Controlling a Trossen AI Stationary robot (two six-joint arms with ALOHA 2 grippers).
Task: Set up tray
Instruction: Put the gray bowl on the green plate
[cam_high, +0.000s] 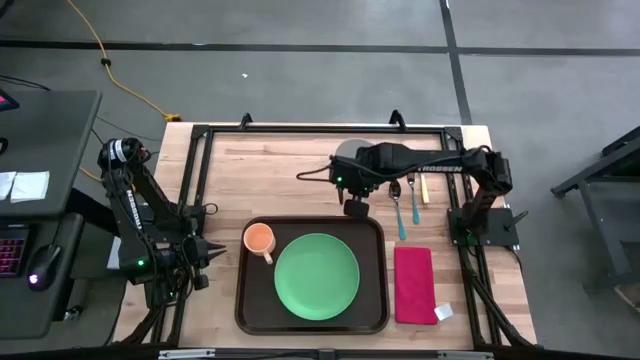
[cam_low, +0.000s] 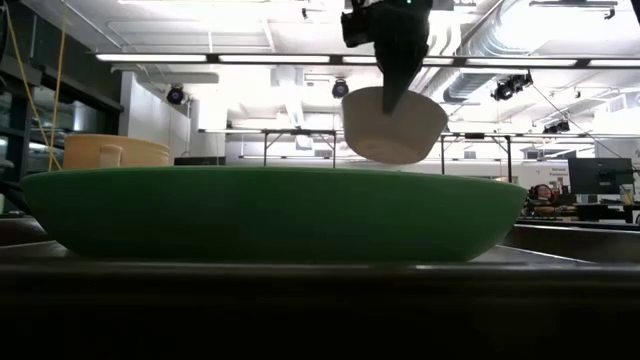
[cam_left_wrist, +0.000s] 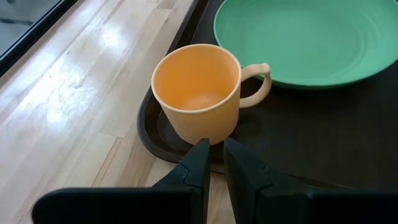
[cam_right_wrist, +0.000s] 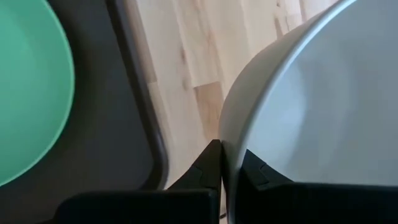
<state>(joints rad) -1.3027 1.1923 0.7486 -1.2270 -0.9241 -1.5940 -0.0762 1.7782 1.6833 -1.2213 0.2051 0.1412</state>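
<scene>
a white bowl (cam_low: 394, 125) is pinched by its rim in the right gripper (cam_right_wrist: 225, 163), lifted above the worktop (cam_high: 300, 170) just behind the tray (cam_high: 250, 300). lowering onto the green plate (cam_high: 316, 277) seems called for next. the left gripper (cam_left_wrist: 214, 163) hovers by the orange cup (cam_left_wrist: 198, 93), jaws slightly apart, empty.

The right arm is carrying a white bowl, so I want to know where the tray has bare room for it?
The tray is mostly filled: green plate in the middle, orange cup in its far-left corner. Bare strips remain right of the plate and along the far rim beside the cup. The right gripper, shut on the white bowl, hangs just beyond that far rim.
</scene>
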